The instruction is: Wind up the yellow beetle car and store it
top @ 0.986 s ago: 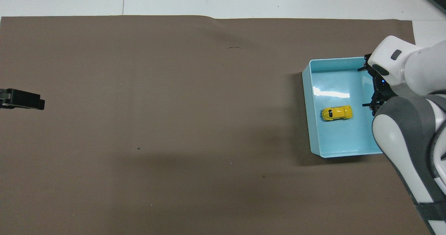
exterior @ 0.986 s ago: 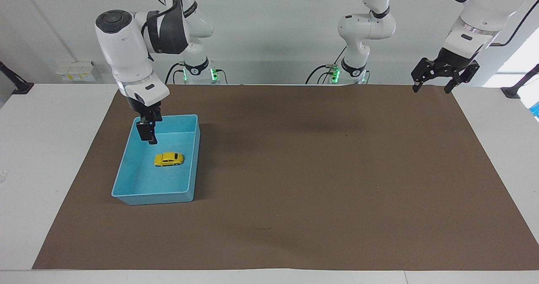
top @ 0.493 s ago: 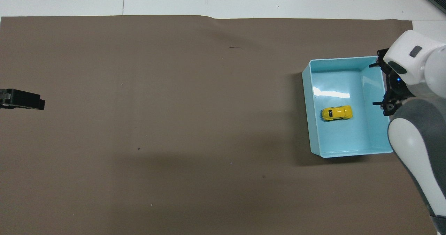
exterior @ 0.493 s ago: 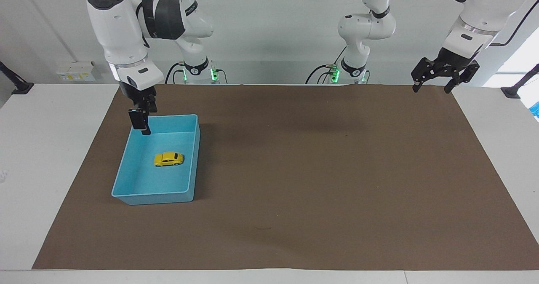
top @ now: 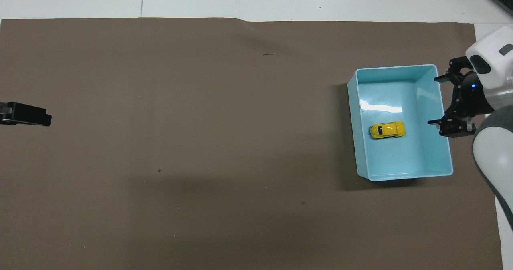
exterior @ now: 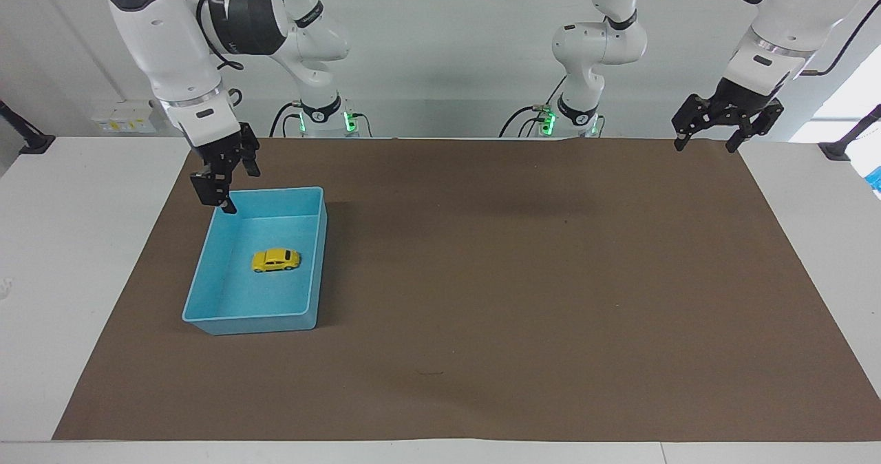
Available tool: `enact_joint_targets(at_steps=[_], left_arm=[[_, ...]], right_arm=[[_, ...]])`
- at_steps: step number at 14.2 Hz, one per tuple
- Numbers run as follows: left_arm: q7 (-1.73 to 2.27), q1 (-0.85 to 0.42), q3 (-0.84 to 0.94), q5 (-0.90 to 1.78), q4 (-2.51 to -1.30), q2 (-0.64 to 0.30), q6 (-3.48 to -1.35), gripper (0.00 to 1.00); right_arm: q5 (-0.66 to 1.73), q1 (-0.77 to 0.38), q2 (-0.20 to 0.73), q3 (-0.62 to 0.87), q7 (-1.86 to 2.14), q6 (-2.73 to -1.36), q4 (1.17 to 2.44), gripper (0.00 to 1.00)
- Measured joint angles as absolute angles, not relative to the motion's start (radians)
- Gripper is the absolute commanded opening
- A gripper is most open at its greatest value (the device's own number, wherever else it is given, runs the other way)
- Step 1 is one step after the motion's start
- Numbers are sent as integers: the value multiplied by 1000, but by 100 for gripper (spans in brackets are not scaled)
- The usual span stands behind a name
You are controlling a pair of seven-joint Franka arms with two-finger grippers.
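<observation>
Yellow beetle car (exterior: 276, 260) in blue bin (exterior: 206, 271), right-arm end of bench (exterior: 41, 257).
Overhead crops left gripper (top: 26, 115); facing view shows it spread. Right gripper (exterior: 230, 183) spread, empty, over bin's robot-side rim.

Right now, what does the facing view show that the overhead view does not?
Only the facing view shows much of both arms and the left gripper complete and open. Only the overhead view shows the car's roof from above. Both show the car inside the bin and the open right gripper raised over the bin's edge.
</observation>
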State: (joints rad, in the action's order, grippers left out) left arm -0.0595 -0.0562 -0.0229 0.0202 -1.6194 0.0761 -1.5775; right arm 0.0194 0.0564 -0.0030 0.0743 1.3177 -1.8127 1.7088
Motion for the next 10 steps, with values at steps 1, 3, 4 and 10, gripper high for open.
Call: enact_joint_targets(at_steps=[1, 3, 4, 10], left_arm=[[-60, -56, -23, 20, -1619, 76, -1577, 100], [-60, -56, -23, 20, -1619, 76, -1577, 100], [-60, -56, -23, 20, -1619, 76, -1577, 100], [-60, -56, -23, 20, -1619, 76, -1577, 100]], right_arm=[[20, 54, -3, 74, 1274, -1796, 1700, 100], [20, 53, -4, 73, 1156, -1772, 1681, 100], [20, 53, -5, 71, 1096, -1756, 1662, 100], [20, 49, -6, 52, 739, -1709, 1611, 100]])
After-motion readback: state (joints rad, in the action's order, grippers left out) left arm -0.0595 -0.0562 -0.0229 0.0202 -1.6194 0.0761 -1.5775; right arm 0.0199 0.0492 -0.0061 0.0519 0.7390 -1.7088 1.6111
